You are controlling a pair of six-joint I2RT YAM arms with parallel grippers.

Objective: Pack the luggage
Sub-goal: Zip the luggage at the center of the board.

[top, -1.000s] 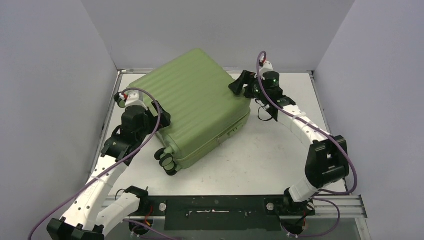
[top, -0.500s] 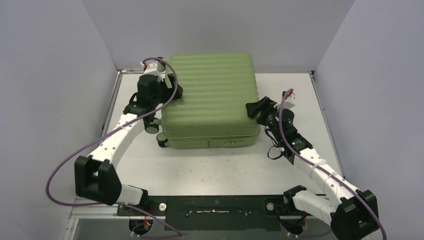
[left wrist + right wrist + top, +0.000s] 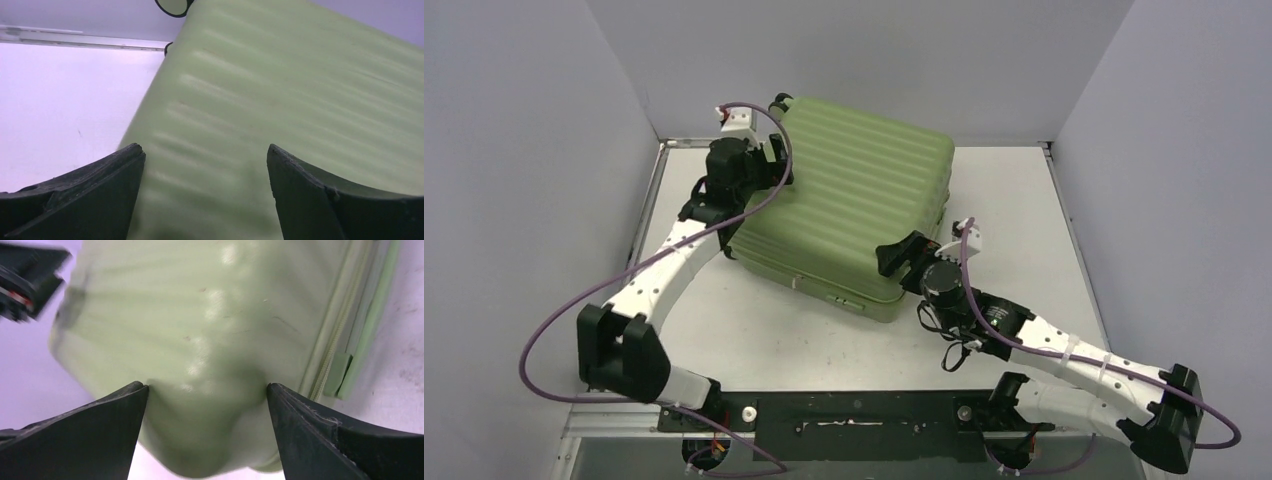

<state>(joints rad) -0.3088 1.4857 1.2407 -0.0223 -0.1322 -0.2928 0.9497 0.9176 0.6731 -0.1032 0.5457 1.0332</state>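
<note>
The luggage (image 3: 854, 205), a closed light-green ribbed suitcase, lies flat and skewed on the white table (image 3: 1024, 200). A black wheel (image 3: 779, 102) shows at its far-left corner. My left gripper (image 3: 772, 168) sits open over the middle of the suitcase's left edge, and in the left wrist view the ribbed shell (image 3: 280, 100) fills the gap between its fingers, at my left gripper (image 3: 204, 148). My right gripper (image 3: 896, 262) is open at the near-right corner. In the right wrist view my right gripper (image 3: 207, 386) straddles the rounded corner of the luggage (image 3: 200, 315).
Grey walls (image 3: 544, 150) close in the table on the left, back and right. A black rail (image 3: 854, 412) with both arm bases runs along the near edge. The zipper seam and a green tab (image 3: 339, 375) run down the suitcase's side by the right finger.
The suitcase has turned clockwise, its wheels swinging from the near left round to the far left. My left gripper went back with them; my right gripper came round to the near-right corner.
</note>
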